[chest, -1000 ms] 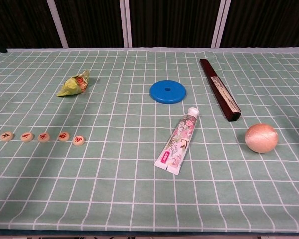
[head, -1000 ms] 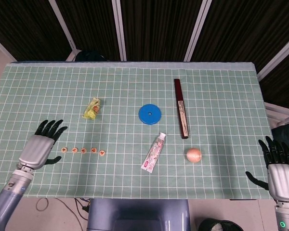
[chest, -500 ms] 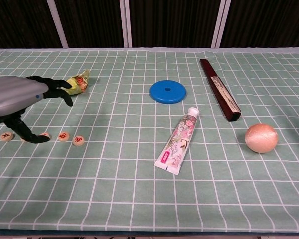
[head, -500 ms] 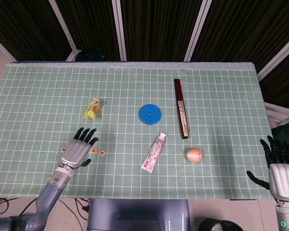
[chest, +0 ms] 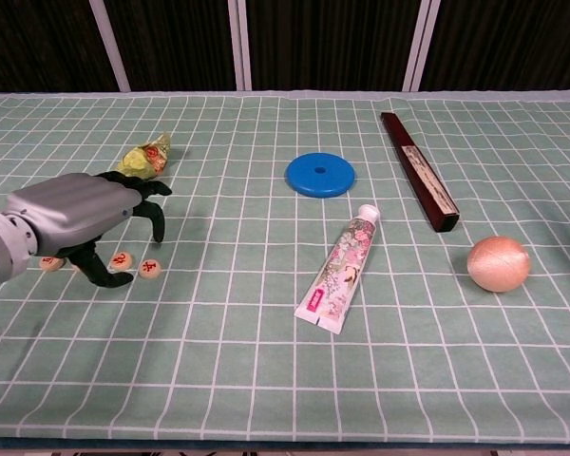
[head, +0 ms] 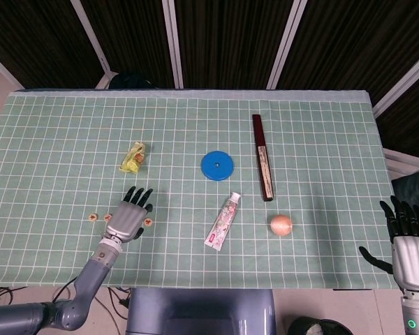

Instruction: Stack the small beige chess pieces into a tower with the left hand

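Small beige chess pieces with red marks lie in a row near the table's front left. In the head view I see pieces at the left end [head: 93,217] and right end [head: 147,222]; the middle ones are hidden under my left hand [head: 129,216]. In the chest view, pieces [chest: 121,259] [chest: 151,269] show beneath the left hand [chest: 81,214], another [chest: 50,262] by its wrist. The left hand hovers over the row with fingers spread and holds nothing. My right hand [head: 407,241] stays open at the table's front right edge, far from the pieces.
A yellow wrapped snack [head: 133,157] lies just behind the row. A blue disc [head: 217,166], a dark closed fan [head: 262,157], a toothpaste tube [head: 223,220] and a peach-coloured ball [head: 281,225] lie to the right on the green checked cloth.
My left hand has moved right from beside the row's left end to above its middle and right part, covering some pieces. The right hand has hardly moved.
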